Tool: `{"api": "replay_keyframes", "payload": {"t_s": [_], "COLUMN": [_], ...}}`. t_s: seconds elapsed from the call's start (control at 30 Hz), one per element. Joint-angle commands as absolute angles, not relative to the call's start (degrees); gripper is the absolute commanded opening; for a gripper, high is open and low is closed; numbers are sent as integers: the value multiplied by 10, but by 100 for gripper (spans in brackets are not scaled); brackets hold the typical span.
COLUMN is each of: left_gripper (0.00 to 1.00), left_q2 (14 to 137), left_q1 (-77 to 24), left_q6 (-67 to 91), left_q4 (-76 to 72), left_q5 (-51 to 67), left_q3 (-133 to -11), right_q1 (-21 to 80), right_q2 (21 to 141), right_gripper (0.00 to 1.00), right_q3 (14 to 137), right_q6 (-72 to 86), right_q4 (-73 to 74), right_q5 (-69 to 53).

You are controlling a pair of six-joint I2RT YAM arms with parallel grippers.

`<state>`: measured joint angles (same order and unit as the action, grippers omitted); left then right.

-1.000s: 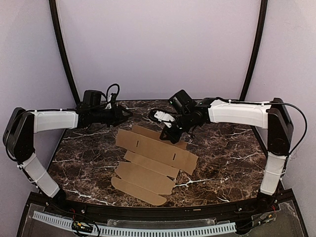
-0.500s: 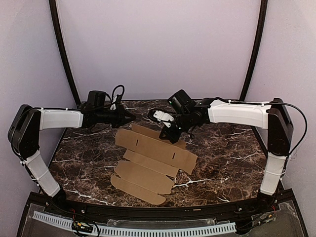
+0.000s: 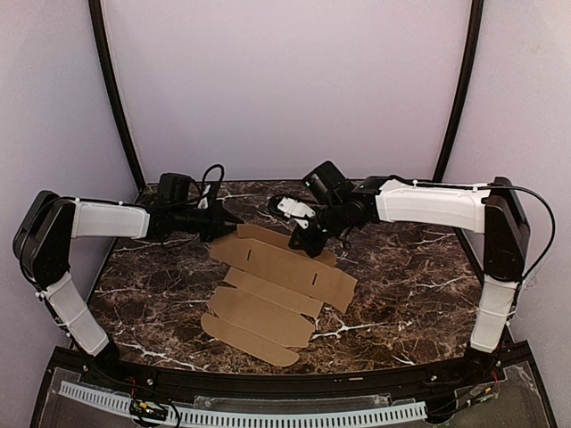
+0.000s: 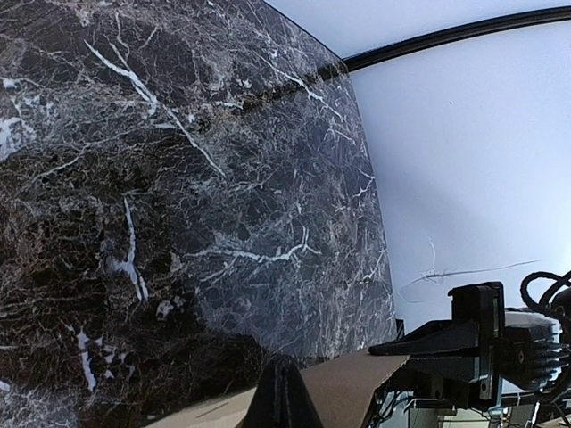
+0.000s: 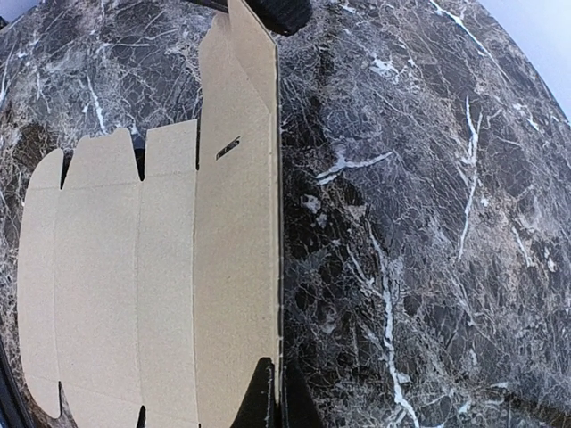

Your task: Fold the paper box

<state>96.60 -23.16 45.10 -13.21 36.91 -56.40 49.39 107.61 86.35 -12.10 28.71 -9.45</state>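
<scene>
The paper box (image 3: 277,281) is a flat tan die-cut sheet with scalloped tabs, its near part lying on the middle of the marble table (image 3: 410,285) and its far edge held up. My right gripper (image 3: 302,244) is shut on the sheet's far long edge. In the right wrist view its fingertips (image 5: 278,401) pinch that edge of the sheet (image 5: 134,267). My left gripper (image 3: 234,220) is shut and well above the table at the sheet's far left corner. In the left wrist view its closed tips (image 4: 284,397) sit in front of a raised cardboard flap (image 4: 357,388). I cannot tell if they touch.
A black cable loops up from the left gripper. A black frame pole (image 3: 111,80) rises at the back left and another (image 3: 459,80) at the back right. The right arm's gripper (image 4: 464,343) also shows in the left wrist view.
My left gripper has come down and moved right toward the sheet's far left corner. The right gripper has held its grip in place.
</scene>
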Motion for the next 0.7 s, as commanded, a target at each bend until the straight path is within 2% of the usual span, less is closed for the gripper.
{"api": "replay_keyframes", "payload": {"t_s": [0.0,0.67], "left_gripper": [1,1], "left_q2": [935,933], "left_q1": [-235,-289], "left_q6": [473,502], "left_q4": [-148,-160], "left_q5": [390,394], "left_q3": [-542,-557], "right_q1": [499,500], "right_q2": [1072,1089], "right_gripper": [0,0], "right_q3": [881,901], "right_q6": [-102,-73], "right_q4": [269,273], "right_q5": [-71,-48]}}
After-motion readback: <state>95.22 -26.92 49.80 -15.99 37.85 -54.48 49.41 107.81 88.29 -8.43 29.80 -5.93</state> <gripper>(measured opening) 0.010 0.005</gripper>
